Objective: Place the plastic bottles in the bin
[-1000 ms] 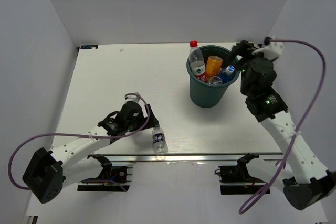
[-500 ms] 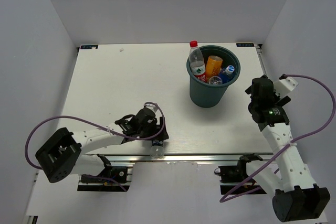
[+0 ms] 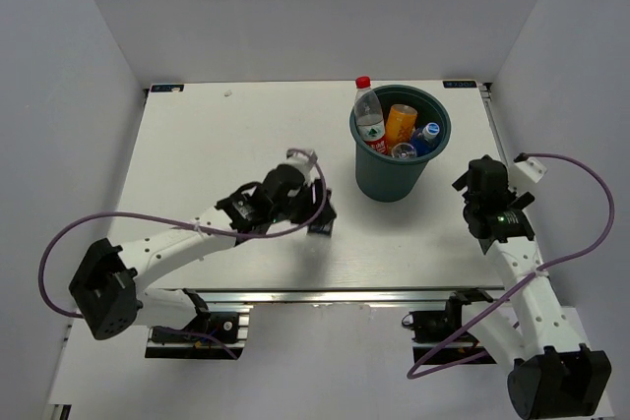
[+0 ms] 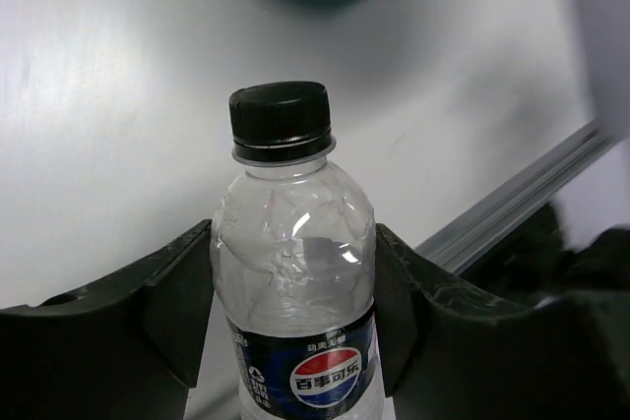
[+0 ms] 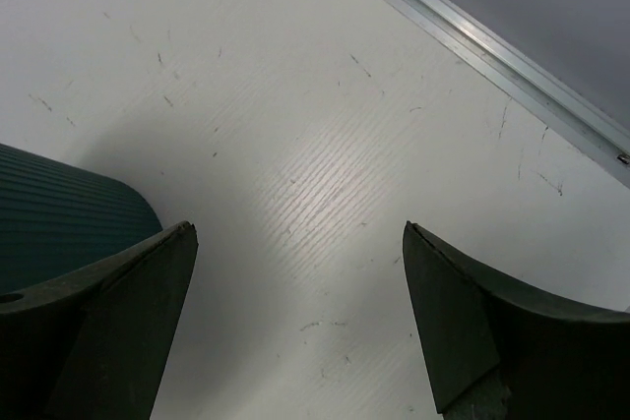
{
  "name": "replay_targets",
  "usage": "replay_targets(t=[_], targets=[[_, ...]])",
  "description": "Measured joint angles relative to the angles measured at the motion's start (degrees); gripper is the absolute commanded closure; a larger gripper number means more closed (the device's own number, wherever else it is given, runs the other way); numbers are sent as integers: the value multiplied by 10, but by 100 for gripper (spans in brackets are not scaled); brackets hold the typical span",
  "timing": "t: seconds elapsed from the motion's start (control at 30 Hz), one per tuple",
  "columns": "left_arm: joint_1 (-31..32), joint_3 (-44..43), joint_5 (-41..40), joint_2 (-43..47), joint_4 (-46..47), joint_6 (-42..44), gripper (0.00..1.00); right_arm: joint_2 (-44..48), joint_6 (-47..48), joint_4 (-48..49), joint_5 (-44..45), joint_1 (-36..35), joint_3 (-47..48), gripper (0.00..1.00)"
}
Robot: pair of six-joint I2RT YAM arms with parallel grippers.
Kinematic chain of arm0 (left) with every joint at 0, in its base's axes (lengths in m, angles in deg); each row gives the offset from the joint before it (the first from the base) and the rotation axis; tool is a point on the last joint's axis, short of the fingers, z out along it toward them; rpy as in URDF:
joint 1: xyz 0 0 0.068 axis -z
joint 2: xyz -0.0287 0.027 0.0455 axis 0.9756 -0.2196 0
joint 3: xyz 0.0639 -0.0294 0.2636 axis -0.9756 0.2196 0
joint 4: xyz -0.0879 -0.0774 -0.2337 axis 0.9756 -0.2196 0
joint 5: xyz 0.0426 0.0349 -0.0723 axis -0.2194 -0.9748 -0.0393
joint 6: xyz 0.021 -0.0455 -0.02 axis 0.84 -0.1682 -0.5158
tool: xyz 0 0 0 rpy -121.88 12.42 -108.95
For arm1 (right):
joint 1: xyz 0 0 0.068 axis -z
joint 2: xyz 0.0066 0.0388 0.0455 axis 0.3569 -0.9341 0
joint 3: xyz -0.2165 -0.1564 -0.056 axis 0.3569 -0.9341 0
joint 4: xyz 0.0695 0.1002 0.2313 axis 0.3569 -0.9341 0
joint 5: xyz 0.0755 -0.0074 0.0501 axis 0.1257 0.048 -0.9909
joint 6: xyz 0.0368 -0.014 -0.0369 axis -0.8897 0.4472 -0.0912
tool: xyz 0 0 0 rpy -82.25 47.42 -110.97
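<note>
1. Bin, far right of centre on the tabletop: it is already crowded, and a red-cap bottle stands above its rim. We judge that another bottle dropped in could strike that one and bounce out.
2. Left gripper, near-left of the bin: the fingers are closed on the clear bottle. We judge that a low swing towards the bin could clip its wall.
3. Right gripper, just right of the bin: the fingers are spread wide and hold nothing. It could crowd the left arm's approach.
4. Clear bottle, black cap, blue label: it is gripped at its smooth shoulders, so it might slip or pivot. It is off the tabletop.
5. Change: a second ago this bottle lay at the near edge with the left fingers open beside it. The right gripper hung over the bin's far-right rim.
</note>
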Motion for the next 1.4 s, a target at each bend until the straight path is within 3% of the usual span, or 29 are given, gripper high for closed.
replay_targets(t=[0.13,0.23,0.57,0.8,1.0,1.13,1.17,1.4], targets=[[0,-156,-22,-32,40,59,56,20,12,16,-22,3,-21,11],[0,-274,-22,-84,80,110,52,35,22,30,-31,3,-31,11],[0,-636,33,-354,161,312,47,54,39,40,-39,7,-35,11],[0,-656,61,-456,177,405,41,60,47,43,-38,7,-43,11],[0,-641,86,-465,192,430,38,54,53,47,-40,10,-44,11],[0,-636,95,-464,196,442,28,47,54,48,-43,10,-44,11],[0,-633,96,-464,198,444,21,47,54,48,-43,10,-44,11],[0,-595,111,-463,194,446,11,47,56,48,-43,10,-44,10]])
